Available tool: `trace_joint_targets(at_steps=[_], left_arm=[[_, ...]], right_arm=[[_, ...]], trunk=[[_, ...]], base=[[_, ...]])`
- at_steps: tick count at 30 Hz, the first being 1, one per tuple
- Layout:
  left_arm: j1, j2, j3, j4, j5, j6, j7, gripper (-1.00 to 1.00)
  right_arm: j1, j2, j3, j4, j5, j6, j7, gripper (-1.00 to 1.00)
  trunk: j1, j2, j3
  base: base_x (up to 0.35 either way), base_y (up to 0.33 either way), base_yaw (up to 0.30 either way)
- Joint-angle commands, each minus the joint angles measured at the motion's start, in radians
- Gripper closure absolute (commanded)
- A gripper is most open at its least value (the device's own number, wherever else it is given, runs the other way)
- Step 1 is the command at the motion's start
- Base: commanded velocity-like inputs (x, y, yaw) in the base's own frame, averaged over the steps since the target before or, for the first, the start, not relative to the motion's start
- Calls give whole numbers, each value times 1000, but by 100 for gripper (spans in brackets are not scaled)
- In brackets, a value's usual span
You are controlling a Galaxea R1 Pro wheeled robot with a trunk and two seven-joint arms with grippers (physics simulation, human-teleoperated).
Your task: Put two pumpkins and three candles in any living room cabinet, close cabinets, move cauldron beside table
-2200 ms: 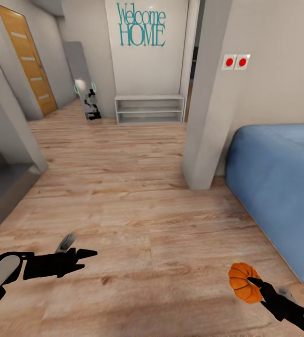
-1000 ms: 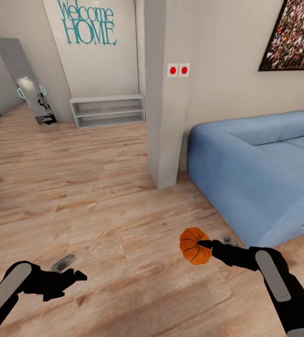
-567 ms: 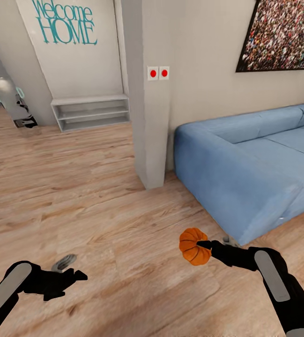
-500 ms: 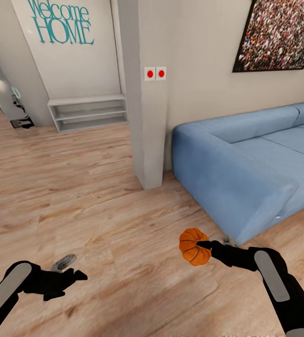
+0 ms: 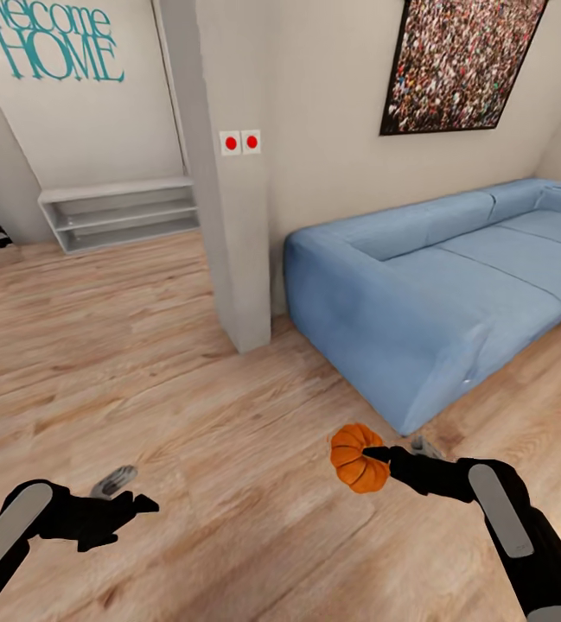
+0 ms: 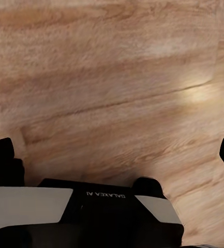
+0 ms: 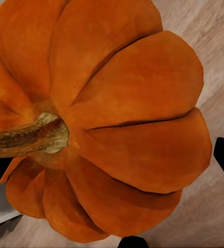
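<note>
A small bright-orange pumpkin [image 5: 355, 458] hangs above the wooden floor at the lower right of the head view, with my right gripper [image 5: 375, 455] shut on it from the right side. The right wrist view looks straight onto the pumpkin [image 7: 117, 129] and its brown stem [image 7: 31, 137]. My left gripper [image 5: 129, 494] is held low over the floor at the lower left, open with nothing between its fingers. In the left wrist view the left gripper [image 6: 114, 152] has its fingers wide apart over bare floorboards. The candles, cabinet, cauldron and table are out of view.
A long blue sofa [image 5: 436, 285] stands along the right wall, its near corner just beyond the pumpkin. A grey pillar [image 5: 228, 216] with two red buttons rises left of it. A low grey shelf [image 5: 116, 212] sits at the back left; a framed picture [image 5: 462, 65] hangs above the sofa.
The camera has turned right, so pillar, shelf and sign slid left and more sofa shows. The right arm holds the pumpkin higher and further in than 2.2 s ago; steady since.
</note>
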Motion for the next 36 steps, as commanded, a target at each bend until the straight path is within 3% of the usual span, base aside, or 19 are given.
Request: trace_joint_targets(at_steps=[1, 7, 29, 36], left_arm=[[0, 1, -1, -1, 10, 0, 10, -100], [0, 1, -1, -1, 11, 0, 10, -100], [0, 4, -1, -10, 16, 1, 9, -100], [0, 5, -1, -16, 17, 1, 9, -100]], right_arm=[[-1, 0, -1, 3, 5, 5, 8, 100], [0, 0, -2, 22, 2, 5, 10, 100], [0, 1, -1, 24, 2, 3, 10, 100], [0, 2, 0, 24, 3, 2, 10, 100]], trunk=[[-5, 7, 2], [-28, 49, 24], [-112, 203, 118], [-112, 203, 126]], base=[[-297, 0, -272], [-238, 0, -273], [-5, 0, -240], [0, 0, -220]])
